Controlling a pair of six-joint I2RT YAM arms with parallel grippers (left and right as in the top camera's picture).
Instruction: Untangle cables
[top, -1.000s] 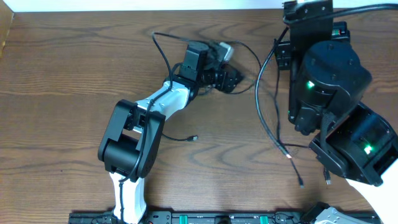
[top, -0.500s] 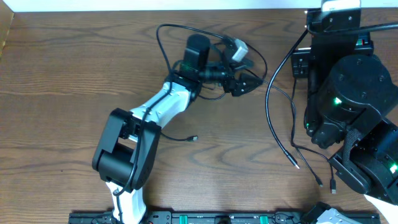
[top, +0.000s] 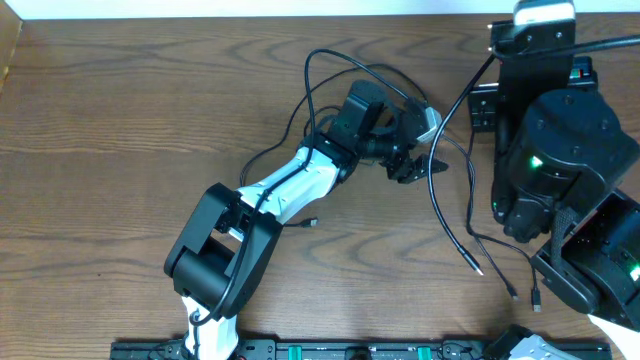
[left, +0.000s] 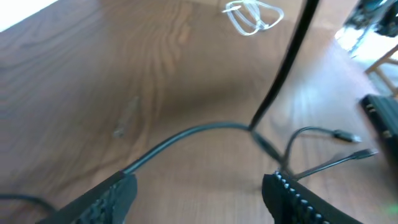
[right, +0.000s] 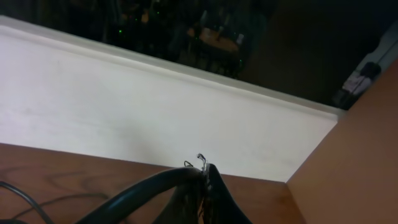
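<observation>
Your left hand (top: 410, 145) reaches out over the middle of the tabletop (top: 120, 120), a brown board with long, wavy wood grain. The hand is released: in the wrist view its two dark, ridged fingers (left: 298, 199) stand well apart with nothing pinched between them. Just beyond them one of the black cables (left: 186, 134), smooth and round, sweeps in a shallow arch across the gap. It then meets a straighter strand that climbs steeply toward the far right. To the right of that, two thinner leads end in small plugs (left: 345, 135) low over the wood. Farther off lies the white cable (left: 252, 15), gathered in a loose, glossy coil. From above you see thin black strands thrown in open loops around and beyond the left hand. More of them trail down the tabletop between the two arms to slim plugs (top: 475, 265) near the bulky matte-black right arm (top: 560, 150). Your right hand (right: 204, 174) is clenched, tips together, and raised facing a plain white wall (right: 124, 106). A black strand curves out leftward from between its tips, so it appears to be grasping one of the black cables.
</observation>
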